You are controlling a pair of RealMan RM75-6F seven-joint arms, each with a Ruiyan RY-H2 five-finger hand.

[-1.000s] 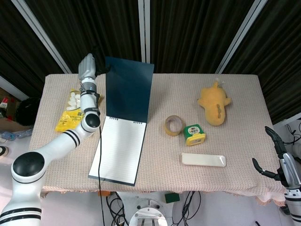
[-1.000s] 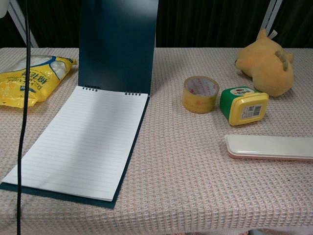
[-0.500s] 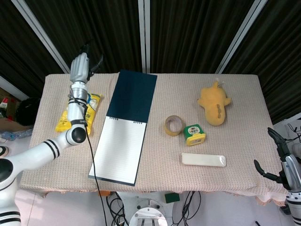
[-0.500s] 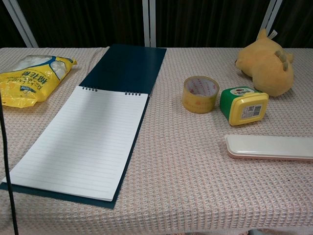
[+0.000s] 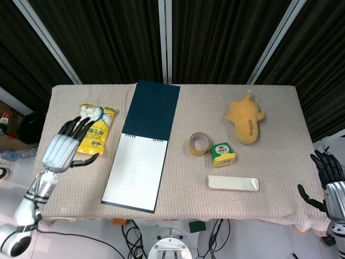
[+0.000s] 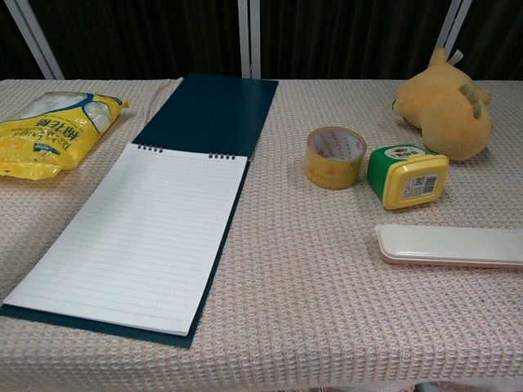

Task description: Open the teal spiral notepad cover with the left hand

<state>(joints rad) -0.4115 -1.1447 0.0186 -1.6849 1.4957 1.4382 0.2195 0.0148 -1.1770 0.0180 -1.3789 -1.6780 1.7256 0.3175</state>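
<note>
The teal spiral notepad lies open on the table: its dark cover (image 5: 152, 108) (image 6: 208, 110) is folded flat toward the far edge, and the lined white page (image 5: 137, 170) (image 6: 135, 237) faces up. My left hand (image 5: 63, 149) hovers at the table's left side, over the lower end of a yellow snack bag, with fingers spread and nothing in it. It is well clear of the notepad. My right hand (image 5: 330, 181) hangs off the table's right edge, fingers apart and holding nothing. Neither hand shows in the chest view.
A yellow snack bag (image 5: 92, 128) (image 6: 51, 131) lies left of the notepad. To its right are a tape roll (image 5: 199, 143) (image 6: 334, 157), a green-and-yellow container (image 5: 222, 154) (image 6: 405, 175), a flat white case (image 5: 233, 183) (image 6: 451, 244) and a yellow plush toy (image 5: 246, 117) (image 6: 445, 106).
The cover, upright a second ago, has dropped flat onto the table. My left hand has let go, swung away from the far edge and come down to the table's left side.
</note>
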